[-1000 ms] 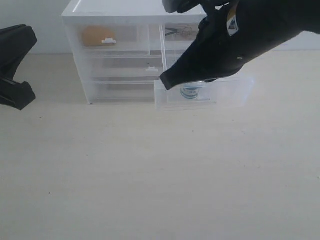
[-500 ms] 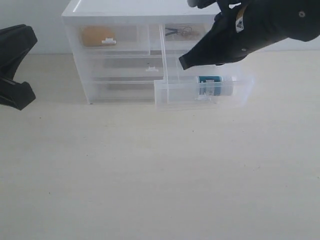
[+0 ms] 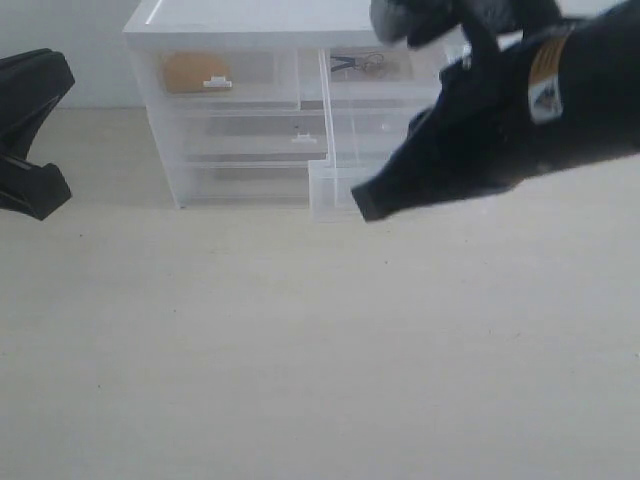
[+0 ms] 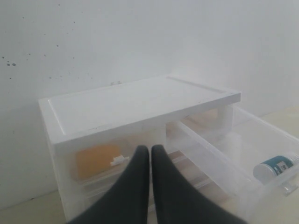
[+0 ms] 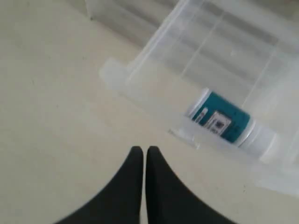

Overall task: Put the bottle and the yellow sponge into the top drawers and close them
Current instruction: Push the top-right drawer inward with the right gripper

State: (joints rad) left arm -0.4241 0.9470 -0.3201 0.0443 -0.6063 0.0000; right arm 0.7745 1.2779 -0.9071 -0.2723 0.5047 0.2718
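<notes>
right claw [image 5: 141,150] closed, empty | arm [image 3: 540,110] covers open top drawer [image 3: 326,196] | bottle [image 5: 228,122] lying inside | left claw [image 4: 150,149] closed

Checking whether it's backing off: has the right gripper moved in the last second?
Yes. The right gripper has swung nearer the camera, its tip now before the open drawer's front wall.

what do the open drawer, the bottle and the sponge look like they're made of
Open drawer: clear, glossy plastic; the bottle shows through its wall. Bottle: probably smooth white plastic, with a teal printed label. Sponge: likely matte orange foam, though seen only blurred through clear plastic.
</notes>
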